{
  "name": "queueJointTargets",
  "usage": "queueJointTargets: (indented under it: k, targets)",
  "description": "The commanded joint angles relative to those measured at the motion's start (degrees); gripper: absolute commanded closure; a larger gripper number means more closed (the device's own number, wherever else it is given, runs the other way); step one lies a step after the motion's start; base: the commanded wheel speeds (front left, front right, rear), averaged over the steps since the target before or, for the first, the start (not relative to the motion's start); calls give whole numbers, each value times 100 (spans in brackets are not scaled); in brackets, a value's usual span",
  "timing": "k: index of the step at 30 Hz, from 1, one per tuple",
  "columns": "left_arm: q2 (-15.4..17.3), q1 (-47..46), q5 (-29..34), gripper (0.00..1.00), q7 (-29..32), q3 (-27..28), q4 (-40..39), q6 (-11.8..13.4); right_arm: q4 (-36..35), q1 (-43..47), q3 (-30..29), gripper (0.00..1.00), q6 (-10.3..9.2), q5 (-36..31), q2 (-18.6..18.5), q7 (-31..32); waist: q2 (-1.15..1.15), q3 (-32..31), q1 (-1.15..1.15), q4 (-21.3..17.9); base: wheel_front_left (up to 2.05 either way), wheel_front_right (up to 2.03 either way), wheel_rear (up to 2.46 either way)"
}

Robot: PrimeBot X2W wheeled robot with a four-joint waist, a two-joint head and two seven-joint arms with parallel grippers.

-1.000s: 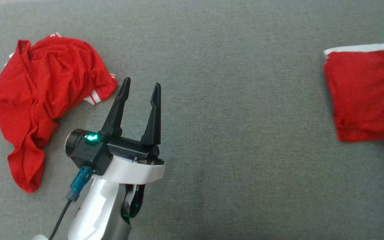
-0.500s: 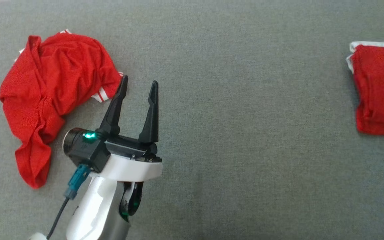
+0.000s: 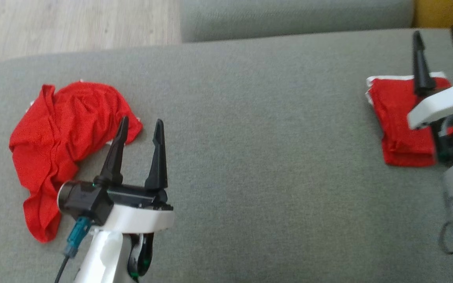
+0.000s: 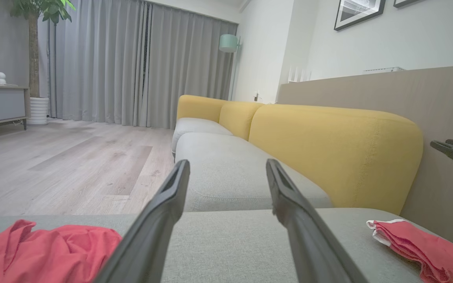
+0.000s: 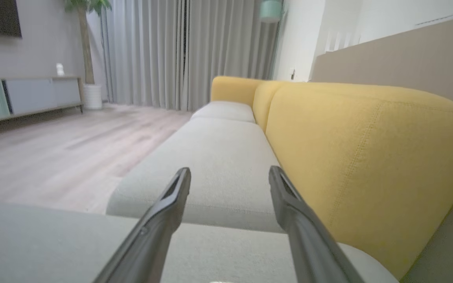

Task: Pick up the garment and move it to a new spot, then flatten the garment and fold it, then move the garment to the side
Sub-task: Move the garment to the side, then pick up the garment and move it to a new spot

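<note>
A folded red garment [image 3: 397, 118] with white trim lies flat at the right end of the grey sofa cushion [image 3: 258, 137]; the left wrist view has it at the lower right [image 4: 419, 243]. My right gripper [image 3: 436, 31] hangs open above its far edge, holding nothing, with the long fingers pointing away [image 5: 230, 169]. A second red garment [image 3: 61, 133] lies crumpled at the cushion's left end [image 4: 45, 251]. My left gripper [image 3: 141, 120] is open just to the right of that heap, its left fingertip over the cloth's edge [image 4: 227, 163].
Wooden floor [image 3: 73, 27] lies beyond the cushion's far left corner. Another grey seat cushion [image 3: 289, 15] adjoins the far edge. A yellow backrest [image 4: 328, 149] runs along the right side of the sofa.
The head camera has tilted up, so floor and the neighbouring cushion came into view. My right gripper has come into view, open over the folded garment. The left arm has moved a little.
</note>
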Motion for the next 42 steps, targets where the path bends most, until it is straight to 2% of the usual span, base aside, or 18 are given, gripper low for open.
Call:
queueJointTargets:
  k: [1,7,13,22,42]
  targets:
    - [29,-83,45,0,-54,232,-231,-18,-341,55,-41,0,39,47,151,-71,0,-164,1,-74,0,0,0]
    - [29,178,78,0,-54,309,-271,-41,-1325,816,-479,0,39,89,1082,-113,0,-388,1,-103,0,0,0]
    - [29,444,-96,0,-54,300,-275,1,-1714,1947,-537,0,39,-115,1418,-408,0,-472,1,-59,0,0,0]
    - [29,774,-88,0,-54,358,-291,-17,-2328,3075,-379,0,39,264,1461,-531,0,-517,1,-61,0,0,0]
    - [29,847,-102,0,-54,361,-345,28,-2645,3248,-289,0,39,243,1462,-533,0,-569,1,-59,0,0,0]
